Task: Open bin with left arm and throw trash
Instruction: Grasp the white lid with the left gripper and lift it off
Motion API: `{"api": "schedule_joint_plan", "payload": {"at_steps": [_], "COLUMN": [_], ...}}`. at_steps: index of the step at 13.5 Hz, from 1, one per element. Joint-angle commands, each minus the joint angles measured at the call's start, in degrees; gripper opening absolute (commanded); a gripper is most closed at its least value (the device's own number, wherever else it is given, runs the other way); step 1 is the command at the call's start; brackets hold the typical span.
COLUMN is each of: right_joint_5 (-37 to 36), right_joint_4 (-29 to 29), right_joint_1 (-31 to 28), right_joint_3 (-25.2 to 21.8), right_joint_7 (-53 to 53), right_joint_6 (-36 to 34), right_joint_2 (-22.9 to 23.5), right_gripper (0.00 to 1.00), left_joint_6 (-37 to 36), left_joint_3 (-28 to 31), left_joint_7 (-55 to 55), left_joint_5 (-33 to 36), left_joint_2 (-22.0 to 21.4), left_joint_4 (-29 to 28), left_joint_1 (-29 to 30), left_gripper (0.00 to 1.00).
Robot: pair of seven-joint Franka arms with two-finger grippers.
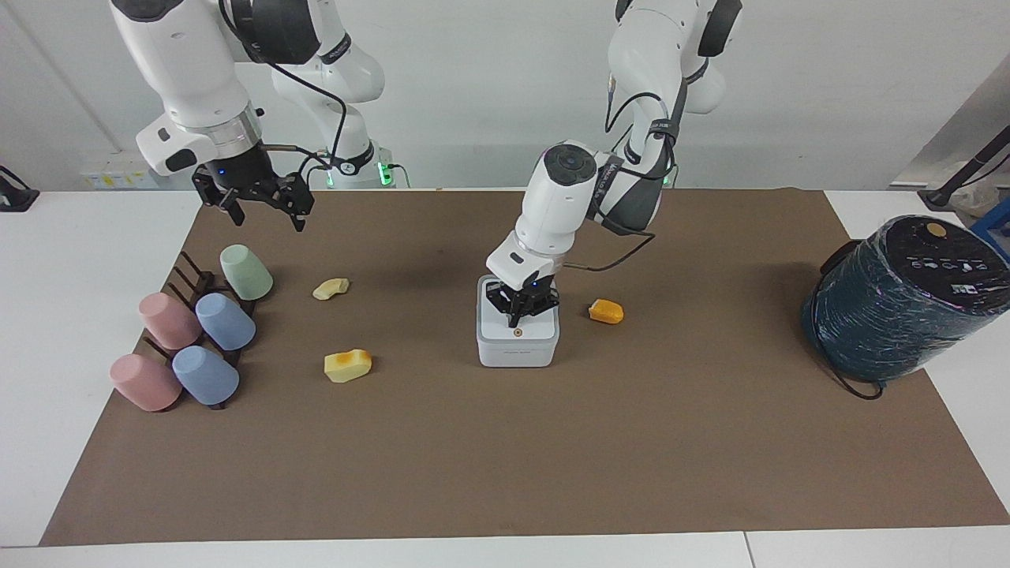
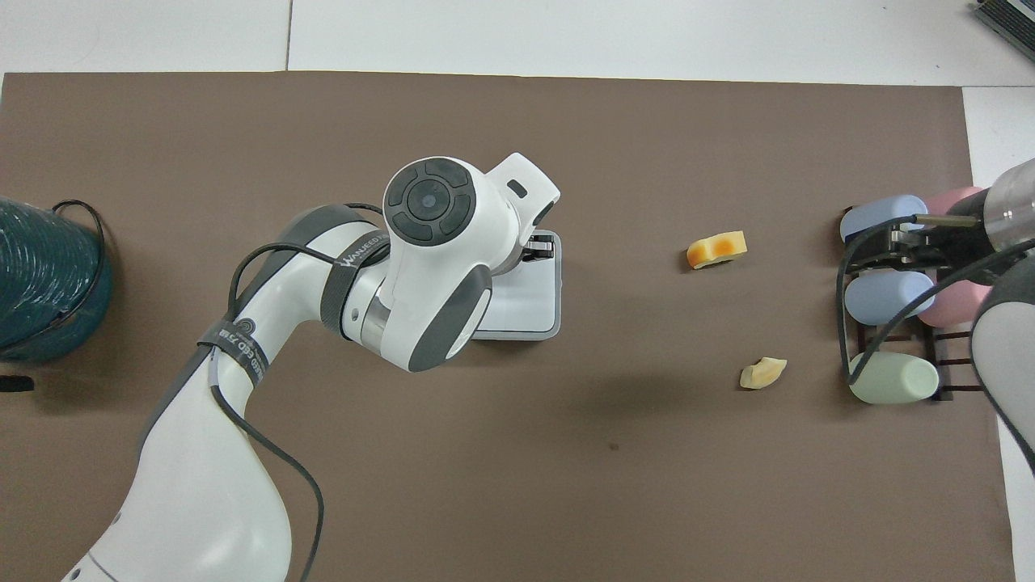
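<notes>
The bin (image 1: 518, 333) sits mid-mat, lid down. The left gripper (image 1: 518, 308) stands over the lid, fingers drawn narrow, tips close above the brown button (image 1: 517, 332); contact cannot be told. In the overhead view the left arm covers part of the bin (image 2: 540, 303) and hides the orange lump (image 1: 606, 312) entirely. The yellow block (image 2: 716, 248) and cream lump (image 2: 762, 373) lie nearer the cups (image 1: 189, 339). The right gripper (image 1: 260, 207) waits, spread wide, above the mat's edge.
</notes>
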Motion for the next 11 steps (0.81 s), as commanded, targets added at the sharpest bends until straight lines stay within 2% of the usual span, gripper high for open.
{"api": "schedule_joint_plan", "payload": {"at_steps": [1,3,4,6,9,11], "right_joint_5": [0.4,0.7,1.0,2.9,2.9,2.9], "right_joint_4": [0.1,-1.0,-3.9,-11.1,-13.6,-13.8], "right_joint_1": [-1.1,-1.9,-3.3,-4.1,-4.3,-3.5], "right_joint_3": [0.1,-0.5,-0.4,-0.5,-0.5,-0.5], "right_joint_7": [-1.6,-2.7,-3.0,-4.3,-7.2,-6.6], "right_joint_6": [-1.3,-0.8,1.0,10.6,16.4,22.5], "right_joint_2": [-0.3,-0.6,-1.9,-4.1,-1.2,2.1], "right_gripper": [1.00,1.00,1.00,1.00,1.00,1.00], "left_joint_6": [-4.1,-11.9,-16.4,-23.0,-30.5,-32.3], "left_joint_3": [1.2,1.2,1.3,1.9,1.7,1.6], "left_joint_7": [-0.3,-0.2,0.0,0.1,1.2,4.0], "left_joint_5": [1.2,2.9,2.9,2.9,3.0,4.5], "left_joint_2": [1.4,1.3,1.2,0.5,0.1,-0.6], "left_joint_4": [1.1,6.2,8.4,11.6,15.1,15.3], "left_joint_1": [-1.1,-0.4,-0.1,1.0,4.0,5.4], "left_gripper": [0.00,0.00,0.00,0.00,0.00,0.00]}}
